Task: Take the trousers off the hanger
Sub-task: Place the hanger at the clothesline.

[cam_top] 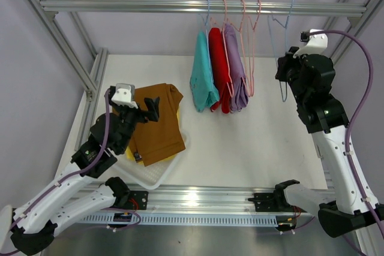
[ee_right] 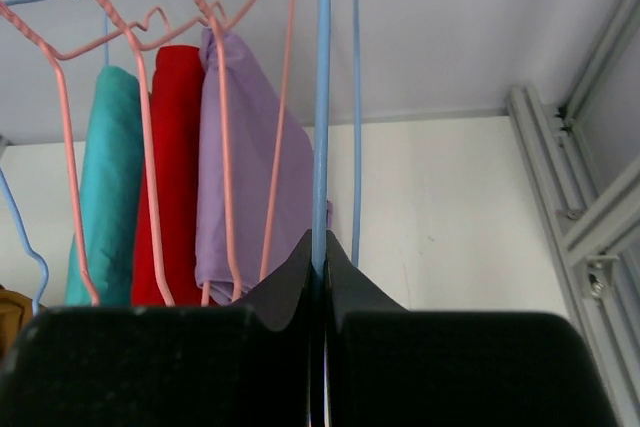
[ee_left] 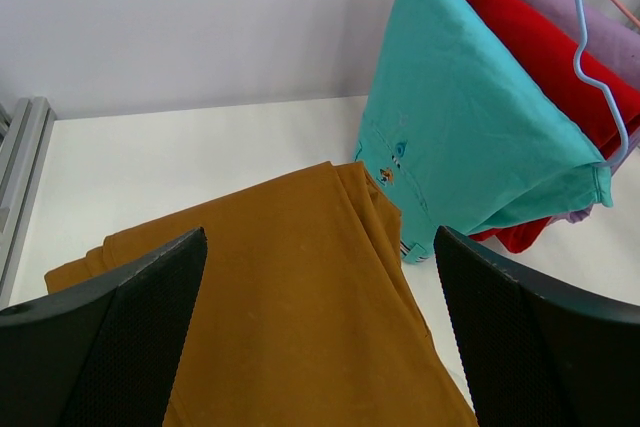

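Teal trousers, red trousers and lilac trousers hang folded on hangers from the top rail. They also show in the right wrist view: teal, red, lilac. Brown trousers lie in a white tray over a yellow garment. My left gripper is open well above the brown trousers. My right gripper is shut on an empty blue hanger at the rail's right.
One empty pink hanger hangs right of the lilac trousers. Aluminium frame posts stand at the left and right, and a rail runs along the near edge. Bare white table lies under and in front of the hanging clothes.
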Available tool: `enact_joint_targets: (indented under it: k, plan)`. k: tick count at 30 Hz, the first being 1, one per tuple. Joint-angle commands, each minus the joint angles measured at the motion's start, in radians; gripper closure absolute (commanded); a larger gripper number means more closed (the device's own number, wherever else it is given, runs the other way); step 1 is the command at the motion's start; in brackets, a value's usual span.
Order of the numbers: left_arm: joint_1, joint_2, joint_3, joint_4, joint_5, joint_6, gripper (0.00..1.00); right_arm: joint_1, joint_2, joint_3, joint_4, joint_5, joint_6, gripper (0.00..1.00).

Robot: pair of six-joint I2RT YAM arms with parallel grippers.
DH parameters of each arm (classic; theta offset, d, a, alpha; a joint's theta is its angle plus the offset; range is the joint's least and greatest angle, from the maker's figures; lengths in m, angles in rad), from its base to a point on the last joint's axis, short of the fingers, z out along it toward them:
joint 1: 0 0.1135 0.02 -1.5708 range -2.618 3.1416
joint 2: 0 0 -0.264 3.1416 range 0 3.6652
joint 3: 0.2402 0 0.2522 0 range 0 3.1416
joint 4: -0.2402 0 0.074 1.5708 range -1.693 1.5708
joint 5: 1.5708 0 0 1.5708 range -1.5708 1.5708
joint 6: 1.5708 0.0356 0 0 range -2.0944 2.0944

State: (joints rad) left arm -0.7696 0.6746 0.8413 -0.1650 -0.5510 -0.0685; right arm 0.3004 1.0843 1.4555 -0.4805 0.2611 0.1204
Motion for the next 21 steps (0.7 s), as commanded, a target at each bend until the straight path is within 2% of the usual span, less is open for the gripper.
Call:
enact_joint_targets:
  k: [1,13,21]
  plan:
    - [0.01,0.011,-0.002,0.033,-0.01,0.013,0.01,-0.037,0.034,0.037,0.098,-0.104,0.036,1.0]
    - [0.01,0.006,-0.002,0.039,-0.015,0.026,0.01,-0.073,0.212,0.088,0.178,-0.203,0.091,1.0]
    - [0.012,0.003,0.001,0.033,-0.01,0.024,0.0,-0.004,0.169,-0.058,0.243,-0.197,0.111,1.0]
